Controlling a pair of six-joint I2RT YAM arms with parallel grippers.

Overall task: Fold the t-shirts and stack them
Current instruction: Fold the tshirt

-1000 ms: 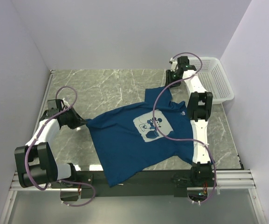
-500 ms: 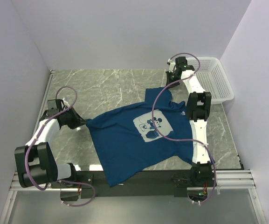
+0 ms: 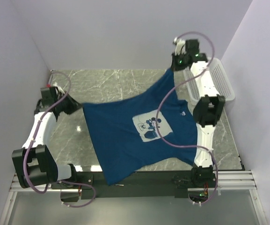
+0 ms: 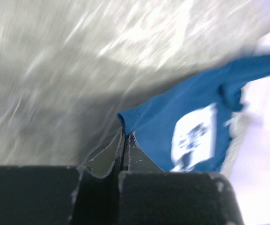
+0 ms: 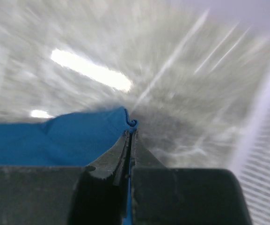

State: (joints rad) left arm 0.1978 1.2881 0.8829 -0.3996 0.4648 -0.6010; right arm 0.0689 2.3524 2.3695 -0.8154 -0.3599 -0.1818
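Note:
A dark royal-blue t-shirt (image 3: 135, 133) with a pale square cartoon-mouse print on its chest lies on the marble table with its far edge lifted, its near hem drooping over the front edge. My left gripper (image 3: 76, 106) is shut on its left corner, seen as a blue hem between the jaws in the left wrist view (image 4: 127, 123). My right gripper (image 3: 174, 68) is shut on its far right corner, raised high near the back wall; the right wrist view shows the curled blue edge (image 5: 125, 119) pinched in the jaws. Both wrist views are motion-blurred.
A white plastic mesh basket (image 3: 217, 83) stands at the back right corner, just right of my right arm. The grey marble tabletop (image 3: 106, 86) shows bare behind the shirt. Purple cables loop over both arms. Walls close in on the left, right and back.
Both grippers lifted and pulled apart: the left moved up and left, the right up and toward the back wall. The shirt's far edge rose off the table and stretched taut between them.

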